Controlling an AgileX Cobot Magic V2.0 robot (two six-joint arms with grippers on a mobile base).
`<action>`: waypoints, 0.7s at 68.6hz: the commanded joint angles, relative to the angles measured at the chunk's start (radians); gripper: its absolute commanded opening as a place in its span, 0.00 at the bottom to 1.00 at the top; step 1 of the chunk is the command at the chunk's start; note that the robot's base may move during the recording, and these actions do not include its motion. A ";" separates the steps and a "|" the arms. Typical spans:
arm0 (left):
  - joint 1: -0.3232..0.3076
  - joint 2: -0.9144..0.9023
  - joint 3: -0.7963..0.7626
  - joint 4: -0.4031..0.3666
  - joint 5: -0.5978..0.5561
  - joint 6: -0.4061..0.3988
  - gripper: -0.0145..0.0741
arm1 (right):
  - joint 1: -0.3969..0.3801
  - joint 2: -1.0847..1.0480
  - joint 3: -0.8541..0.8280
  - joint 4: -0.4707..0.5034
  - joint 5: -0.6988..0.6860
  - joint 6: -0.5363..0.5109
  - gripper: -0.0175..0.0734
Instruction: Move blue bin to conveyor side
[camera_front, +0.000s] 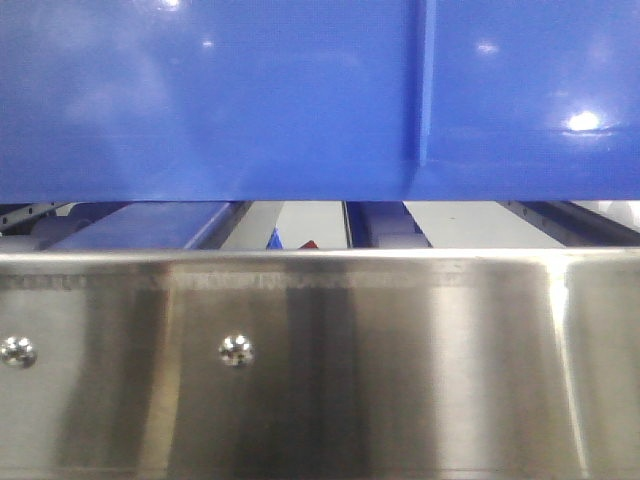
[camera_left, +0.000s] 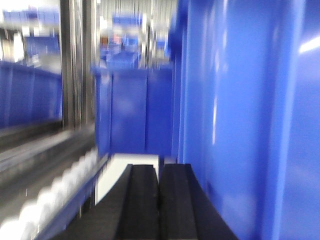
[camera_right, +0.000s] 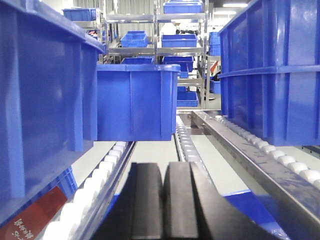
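Both claws are pinched shut on nothing, the left claw with the blue bin just to its right, the right claw with it close on its left, apparently so the arms can squeeze it between them for carrying.

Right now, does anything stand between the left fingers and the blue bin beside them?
Nothing visible does. In the left wrist view the left fingers lie right beside the blue bin, with no object between. Blur hides whether they touch.
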 joint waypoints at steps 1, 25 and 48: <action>-0.006 -0.002 -0.063 -0.002 -0.015 0.002 0.13 | -0.005 -0.003 -0.081 0.004 -0.001 0.002 0.12; -0.011 0.085 -0.589 0.085 0.510 0.002 0.49 | -0.005 0.120 -0.478 0.004 0.232 0.002 0.69; -0.094 0.362 -0.868 0.039 0.647 0.002 0.78 | 0.001 0.369 -0.607 0.002 0.233 -0.012 0.81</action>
